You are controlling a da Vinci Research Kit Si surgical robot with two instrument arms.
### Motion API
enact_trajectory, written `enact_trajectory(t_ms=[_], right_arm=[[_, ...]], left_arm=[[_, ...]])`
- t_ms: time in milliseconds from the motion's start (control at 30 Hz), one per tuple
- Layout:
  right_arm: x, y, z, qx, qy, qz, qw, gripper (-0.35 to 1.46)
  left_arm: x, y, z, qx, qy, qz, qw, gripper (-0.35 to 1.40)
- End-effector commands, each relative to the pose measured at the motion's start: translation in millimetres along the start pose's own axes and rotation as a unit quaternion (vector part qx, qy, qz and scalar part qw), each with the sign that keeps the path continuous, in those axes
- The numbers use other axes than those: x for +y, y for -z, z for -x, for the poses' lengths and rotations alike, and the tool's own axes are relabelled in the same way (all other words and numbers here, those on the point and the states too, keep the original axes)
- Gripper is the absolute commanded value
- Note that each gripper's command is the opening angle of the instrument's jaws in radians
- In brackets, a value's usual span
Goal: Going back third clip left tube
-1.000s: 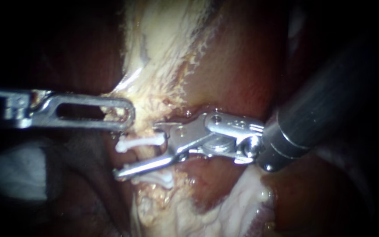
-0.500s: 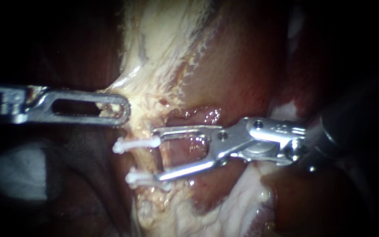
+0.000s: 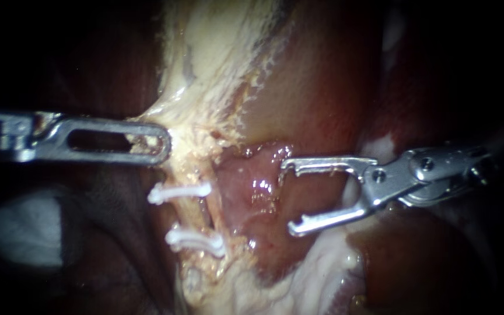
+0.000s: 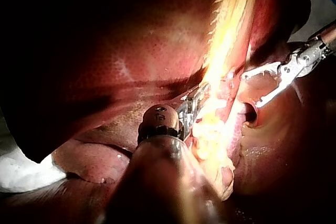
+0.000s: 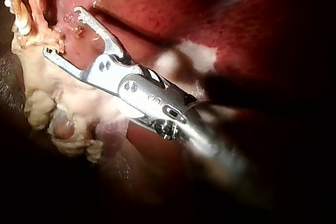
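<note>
Bright steel against dark red: the right instrument [image 3: 290, 197] comes in from the right edge of the frame, its 2 hooked jaws spread wide and holding nothing. Open room lies between them, over a wet pink hollow [image 3: 252, 186] at centre; their tips stand well apart from the tube [image 3: 189, 214], which runs down the lower centre-left through a ragged strip of pale tissue [image 3: 205, 70].

2 white clips sit across that tube, the upper clip [image 3: 179, 191] and the lower clip [image 3: 196, 240], with a bare stretch of tube between them; each clip's ends stick out past the tube on both sides.

The left instrument [image 3: 161, 143] enters from the left edge at mid-height; its slotted jaws lie closed on the pale tissue just above the upper clip, and tissue shows through the slot at the tip. The left wrist view shows the same grip, though glare washes out the tissue there.

Smooth red-brown tissue [image 3: 322, 87] fills the upper right. The frame's corners and its whole right margin fall into black, so the right instrument's shaft is lost there; a pale patch [image 3: 18, 227] at lower left is too dim to name. In the right wrist view the clips show only as small white beads ahead of the open jaws, partly cut off.
</note>
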Motion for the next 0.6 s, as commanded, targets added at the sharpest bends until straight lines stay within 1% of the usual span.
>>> enact_trajectory(t_ms=[33, 167, 300, 433, 600], right_arm=[[0.0, 0.4, -0.3, 0.0, 0.004, 0.001, 1.0, 0.6], [-0.2, 1.8, -1.7, 0.001, 0.014, 0.002, 0.9999, 0.6], [-0.8, 2.5, -2.9, 0.002, 0.017, 0.0, 0.9999, 0.6], [-1.3, 2.4, -3.4, 0.003, 0.017, 0.0, 0.9999, 0.6], [-1.2, 2.3, -3.3, 0.003, 0.017, 0.0, 0.9999, 0.6]], left_arm=[[0.0, 0.0, 0.0, -0.001, 0.0, 0.001, 1.0, -0.35], [0.1, -0.1, 0.1, -0.001, 0.0, 0.001, 1.0, -0.35], [0.2, -0.7, -0.1, -0.002, 0.0, 0.002, 1.0, -0.35], [0.6, -2.4, -0.8, -0.008, -0.002, 0.005, 1.0, -0.35], [1.2, -5.2, -1.8, -0.008, -0.005, 0.002, 1.0, -0.35]])
